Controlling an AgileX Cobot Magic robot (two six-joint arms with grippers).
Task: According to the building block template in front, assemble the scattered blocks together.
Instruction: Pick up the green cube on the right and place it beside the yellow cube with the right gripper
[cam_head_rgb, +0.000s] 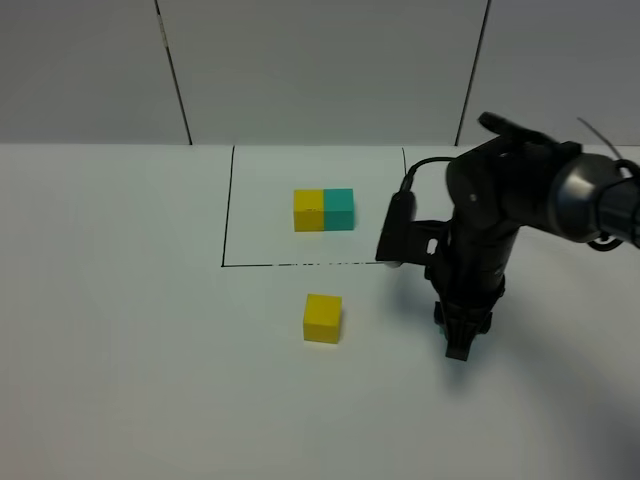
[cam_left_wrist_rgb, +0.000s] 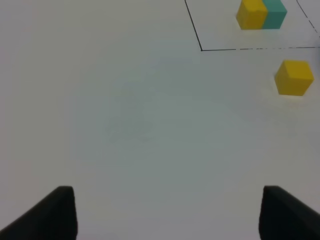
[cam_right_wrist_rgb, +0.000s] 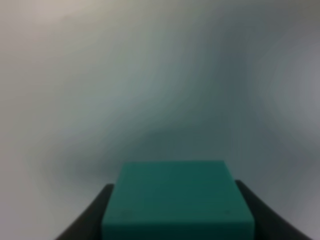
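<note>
1. The teal cube (cam_right_wrist_rgb: 177, 200) sits between the jaws of the right gripper (cam_head_rgb: 459, 340), which are closed on two of its sides. (The wrist view shows it filling the gap. From the high camera the fingers hide it, so I cannot tell whether it rests on the table or hangs just off it.)
2. The yellow cube (cam_head_rgb: 322, 318), its partner, lies loose on the table (cam_head_rgb: 120, 350). It is apart from the held cube, on the left-arm side of it, with bare table between them.
3. Beyond the yellow cube lies the template (cam_head_rgb: 323, 210), inside the drawn black frame (cam_head_rgb: 228, 210). Its long axis runs side to side, with yellow on the left-arm side and teal on the right-arm side.
4. The coming move likely turns on that order. The teal cube needs to travel sideways and meet the yellow cube's face on the right-arm side (it is on the correct side, so nothing need cross over).
5. The left gripper (cam_left_wrist_rgb: 167, 200) stands open and empty, well back from the yellow cube (the right arm is the nearer one).
</note>
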